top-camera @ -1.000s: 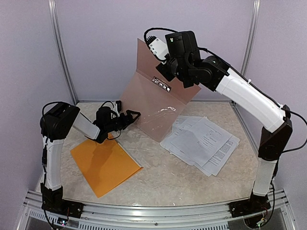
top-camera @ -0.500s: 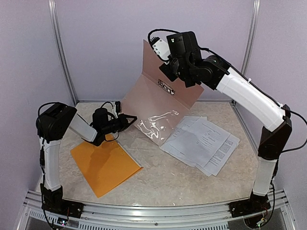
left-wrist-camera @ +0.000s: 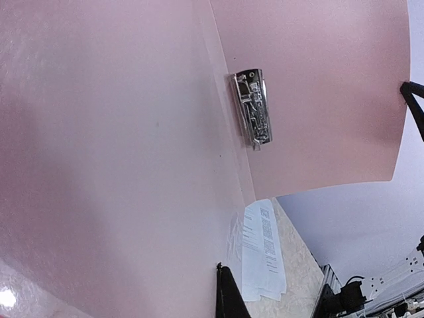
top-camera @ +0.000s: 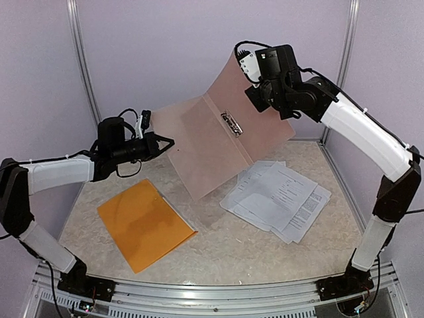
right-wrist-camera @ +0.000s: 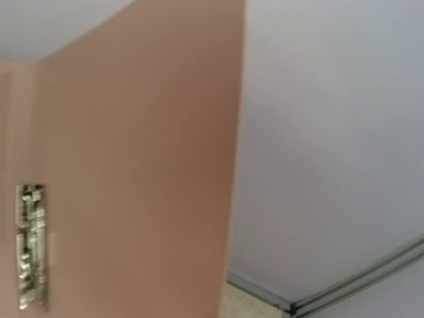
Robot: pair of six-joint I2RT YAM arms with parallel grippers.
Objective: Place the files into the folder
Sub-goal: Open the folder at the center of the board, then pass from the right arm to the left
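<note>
Two robot arms stood at one table (top-camera: 252, 258): a left arm (top-camera: 56, 173) and a right arm (top-camera: 364, 132). One orange folder (top-camera: 144, 224) lay flat near the table's left edge. One pinkish-brown hinged cover (top-camera: 212, 142) hung open above the far edge, made of two panels (top-camera: 192, 156) with one metal clip (top-camera: 232, 123) at the fold. Toward the right edge lay one fanned pile of white printed sheets (top-camera: 278, 199), several in number, overlapping too much for an exact count.

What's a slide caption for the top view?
The left gripper and right gripper hold a pink clip binder open; papers and orange folder lie on the table.
</note>
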